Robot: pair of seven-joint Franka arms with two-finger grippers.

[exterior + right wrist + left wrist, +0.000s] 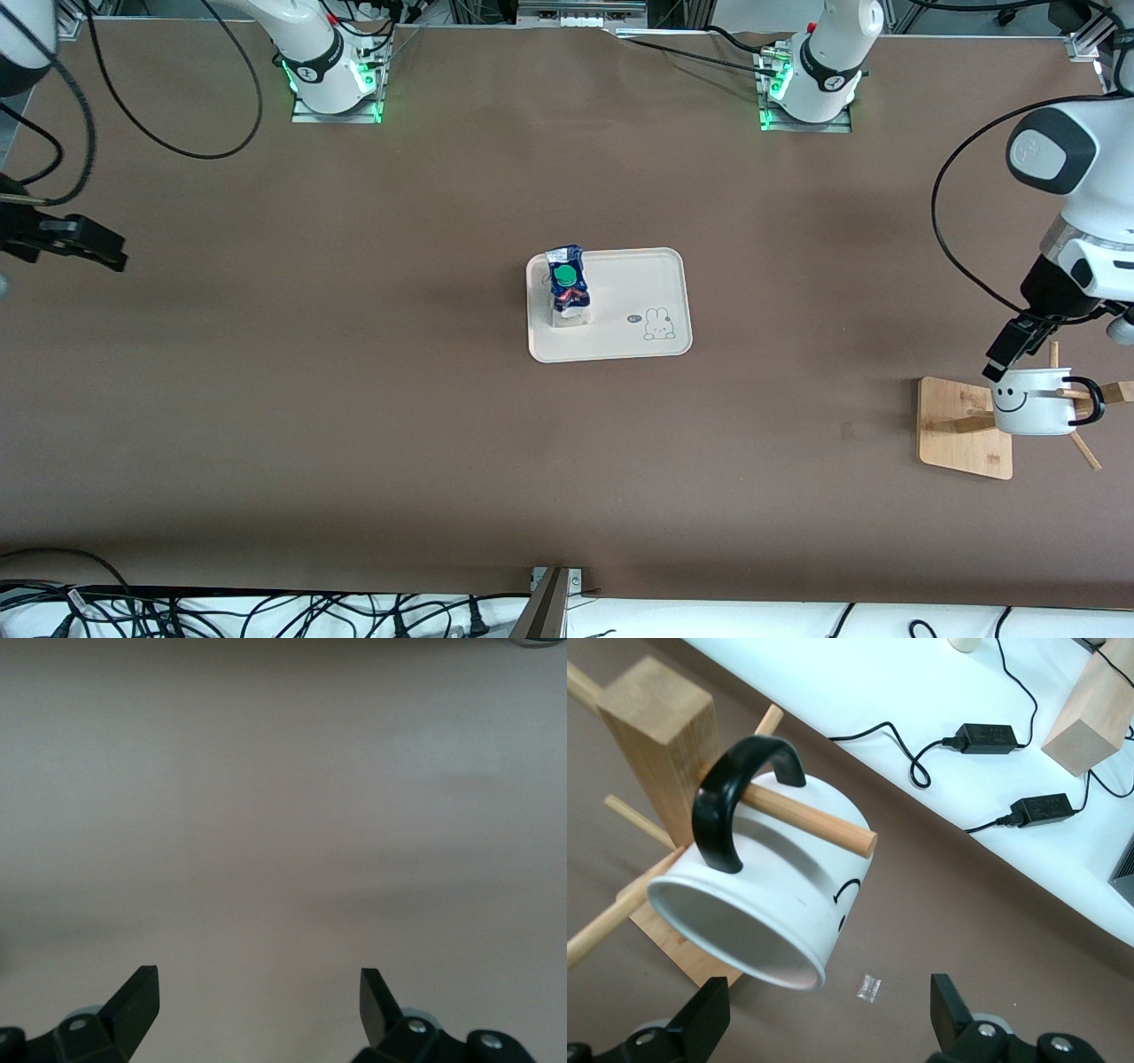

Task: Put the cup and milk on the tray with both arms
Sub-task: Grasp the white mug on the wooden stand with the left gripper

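Observation:
The milk (pixel 567 283) stands upright on the tray (pixel 629 283) mid-table, at the tray's end toward the right arm. The cup (pixel 1032 403) hangs tilted by its black handle (pixel 735 788) on a peg (pixel 806 819) of a wooden rack at the left arm's end. My left gripper (pixel 1014 354) hovers just above the cup, open; in the left wrist view the cup (pixel 771 904) lies ahead of the fingers (pixel 704 1014), apart from them. My right gripper (pixel 106 252) waits open at the right arm's end, over bare table (pixel 283 815).
The rack's square wooden base (pixel 961 434) and upright post (pixel 660 735) carry several pegs sticking outward. A small clear scrap (pixel 868 988) lies on the table below the cup. Cables and power adapters (pixel 992 735) lie on a white surface off the table edge.

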